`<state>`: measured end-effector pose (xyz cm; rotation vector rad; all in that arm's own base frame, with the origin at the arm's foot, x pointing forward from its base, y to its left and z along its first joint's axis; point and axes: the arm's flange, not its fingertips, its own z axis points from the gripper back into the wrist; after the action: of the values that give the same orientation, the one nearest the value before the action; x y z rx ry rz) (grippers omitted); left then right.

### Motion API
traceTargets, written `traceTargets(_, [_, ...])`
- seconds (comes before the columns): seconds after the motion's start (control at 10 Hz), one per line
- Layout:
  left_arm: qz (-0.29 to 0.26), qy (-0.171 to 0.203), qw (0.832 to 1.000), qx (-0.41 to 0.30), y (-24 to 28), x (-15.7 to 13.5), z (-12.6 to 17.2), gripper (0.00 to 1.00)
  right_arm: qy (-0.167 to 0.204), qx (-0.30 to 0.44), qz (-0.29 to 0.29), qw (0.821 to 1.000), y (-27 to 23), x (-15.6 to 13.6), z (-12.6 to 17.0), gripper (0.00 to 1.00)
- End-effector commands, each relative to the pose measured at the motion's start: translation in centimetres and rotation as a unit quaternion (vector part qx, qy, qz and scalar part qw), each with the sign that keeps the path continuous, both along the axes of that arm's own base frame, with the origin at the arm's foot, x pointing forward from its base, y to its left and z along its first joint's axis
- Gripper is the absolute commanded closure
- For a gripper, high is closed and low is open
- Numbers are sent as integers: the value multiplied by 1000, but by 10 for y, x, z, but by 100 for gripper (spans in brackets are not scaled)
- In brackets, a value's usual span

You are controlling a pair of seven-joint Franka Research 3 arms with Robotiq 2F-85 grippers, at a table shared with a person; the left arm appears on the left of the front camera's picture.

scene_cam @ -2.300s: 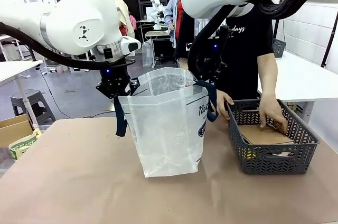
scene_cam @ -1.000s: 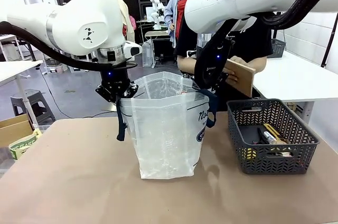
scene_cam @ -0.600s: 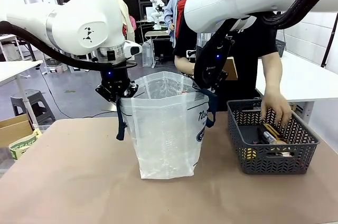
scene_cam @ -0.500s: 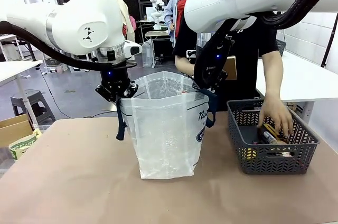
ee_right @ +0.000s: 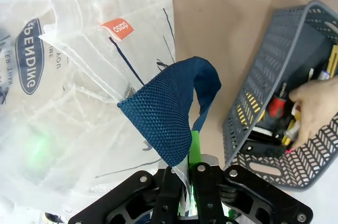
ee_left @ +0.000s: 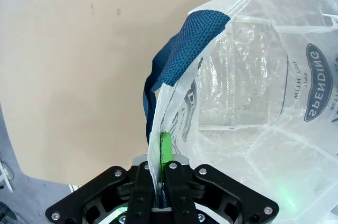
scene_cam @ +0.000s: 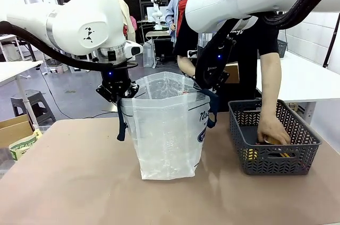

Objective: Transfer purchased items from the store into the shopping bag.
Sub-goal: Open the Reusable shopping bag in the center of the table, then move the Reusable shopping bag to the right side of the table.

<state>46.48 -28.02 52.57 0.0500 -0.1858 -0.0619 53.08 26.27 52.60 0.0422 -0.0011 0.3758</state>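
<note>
The left gripper (ee_left: 161, 147) and right gripper (ee_right: 189, 152) each clamp the top rim of the see-through white plastic bag (scene_cam: 167, 129), likely light and floppy.

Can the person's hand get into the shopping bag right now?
Probably yes. The left gripper and right gripper pinch opposite rims of the shopping bag, holding its mouth open; the hand is in the basket beside it.
</note>
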Motion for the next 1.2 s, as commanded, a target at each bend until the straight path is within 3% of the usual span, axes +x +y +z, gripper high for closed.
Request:
traceTargets(0.0, [0,-1,1000,0,0,0,0,100,1,-1,-1,1000,-1,0,-1,100])
traceTargets(1.1, [0,-1,1000,0,0,0,0,100,1,-1,-1,1000,-1,0,-1,100])
